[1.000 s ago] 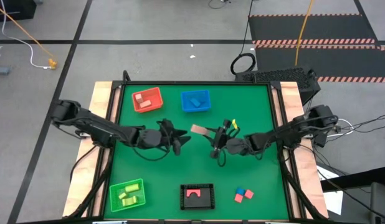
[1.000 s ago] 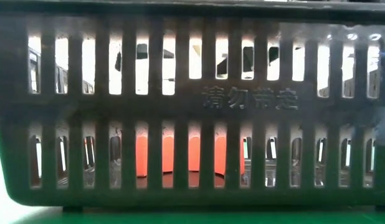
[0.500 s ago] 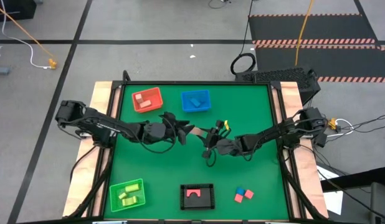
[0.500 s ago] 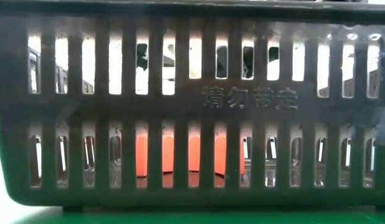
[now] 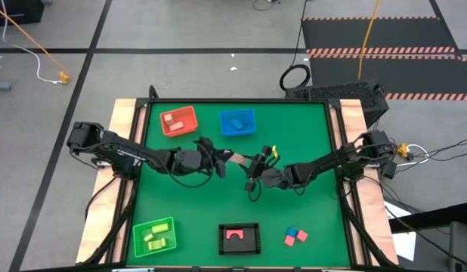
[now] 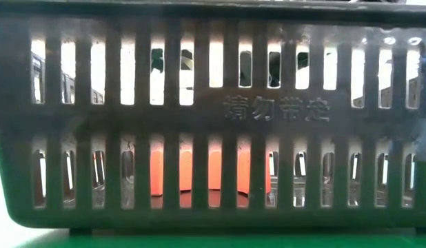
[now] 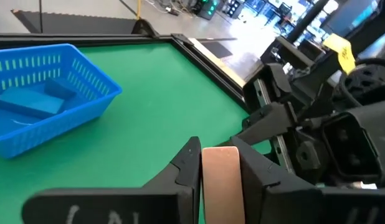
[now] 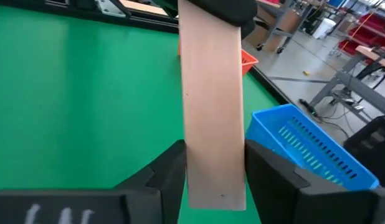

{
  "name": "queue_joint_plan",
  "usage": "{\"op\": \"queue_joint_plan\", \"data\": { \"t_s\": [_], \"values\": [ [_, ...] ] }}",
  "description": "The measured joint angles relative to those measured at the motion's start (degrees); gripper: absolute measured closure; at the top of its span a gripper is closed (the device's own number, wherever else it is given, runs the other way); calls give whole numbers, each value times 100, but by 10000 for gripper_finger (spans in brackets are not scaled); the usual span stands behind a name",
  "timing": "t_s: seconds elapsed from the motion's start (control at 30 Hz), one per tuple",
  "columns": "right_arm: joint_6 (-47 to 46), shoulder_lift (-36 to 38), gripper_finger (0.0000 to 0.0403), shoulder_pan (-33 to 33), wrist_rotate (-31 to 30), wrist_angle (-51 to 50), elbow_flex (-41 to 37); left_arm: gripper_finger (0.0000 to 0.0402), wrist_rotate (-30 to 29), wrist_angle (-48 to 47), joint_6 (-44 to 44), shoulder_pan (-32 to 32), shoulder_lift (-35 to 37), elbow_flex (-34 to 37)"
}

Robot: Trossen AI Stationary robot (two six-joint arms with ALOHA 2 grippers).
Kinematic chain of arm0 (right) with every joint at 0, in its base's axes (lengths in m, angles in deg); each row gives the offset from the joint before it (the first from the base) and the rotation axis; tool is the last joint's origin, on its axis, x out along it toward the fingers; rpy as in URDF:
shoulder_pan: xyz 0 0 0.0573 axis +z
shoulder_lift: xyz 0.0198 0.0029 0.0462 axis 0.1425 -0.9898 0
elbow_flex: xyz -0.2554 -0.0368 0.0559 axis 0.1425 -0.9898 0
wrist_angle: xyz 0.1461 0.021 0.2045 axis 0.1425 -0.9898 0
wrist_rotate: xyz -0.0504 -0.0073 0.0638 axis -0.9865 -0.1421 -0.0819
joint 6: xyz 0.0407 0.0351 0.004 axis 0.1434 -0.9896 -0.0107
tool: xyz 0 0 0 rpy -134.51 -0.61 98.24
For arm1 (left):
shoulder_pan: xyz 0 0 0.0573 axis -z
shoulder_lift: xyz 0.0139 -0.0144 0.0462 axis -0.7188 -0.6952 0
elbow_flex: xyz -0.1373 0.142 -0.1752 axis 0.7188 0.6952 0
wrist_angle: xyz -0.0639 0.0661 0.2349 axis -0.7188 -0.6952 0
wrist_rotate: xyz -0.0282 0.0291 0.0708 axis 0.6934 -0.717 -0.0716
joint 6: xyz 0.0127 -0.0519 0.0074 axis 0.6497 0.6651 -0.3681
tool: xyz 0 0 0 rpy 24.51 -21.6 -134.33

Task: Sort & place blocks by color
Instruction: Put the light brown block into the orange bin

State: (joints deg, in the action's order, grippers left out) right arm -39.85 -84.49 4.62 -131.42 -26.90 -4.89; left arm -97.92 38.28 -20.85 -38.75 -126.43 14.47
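A plain tan bar block (image 5: 237, 158) hangs above the middle of the green table between my two grippers. My left gripper (image 5: 224, 160) comes from the left and is shut on the bar's left end. My right gripper (image 5: 251, 164) comes from the right, its fingers close against the bar's other end. Three loose blocks, one blue and two red (image 5: 296, 237), lie on the table near the front right. The right wrist view shows the bar (image 8: 213, 106) running away from that gripper's fingers. My left gripper pinches the bar's left end (image 7: 221, 177) between its two fingers, coming level from the table's left. The bar reaches out past the fingertips, clear of the table. My right gripper has a finger (image 8: 171, 168) on each long side of the bar's near end (image 8: 215, 186), level from the table's right. The bar lies along the fingers, clear of the table.
A red basket (image 5: 178, 121) and a blue basket (image 5: 237, 122) stand at the far side, each with blocks inside. A green basket (image 5: 154, 236) and a black basket (image 5: 239, 238) stand at the near edge. The black basket (image 6: 213, 124) fills the low view.
My right gripper has carried the tan bar slightly toward the table's left, and my left gripper has come slightly toward the far side to meet it. My left gripper, open a second ago, has shut on the bar's free end. The bar stays level and clear of the table.
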Motion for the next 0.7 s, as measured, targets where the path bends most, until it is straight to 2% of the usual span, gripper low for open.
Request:
{"op": "queue_joint_plan", "data": {
  "t_s": [0.3,0.53,0.63,0.7],
  "values": [
    [-491,16,212,41,472,-553,0,344,-12,-162,-113,91,-4,4],
    [-1253,517,165,42,823,-1694,0,344,-64,-133,-207,78,-4,4],
    [-1750,883,148,42,1345,-2551,0,344,-80,-213,-360,24,-3,4],
    [-2247,1166,143,42,1905,-3264,0,344,-205,-445,-442,-51,36,4]
  ]
}}
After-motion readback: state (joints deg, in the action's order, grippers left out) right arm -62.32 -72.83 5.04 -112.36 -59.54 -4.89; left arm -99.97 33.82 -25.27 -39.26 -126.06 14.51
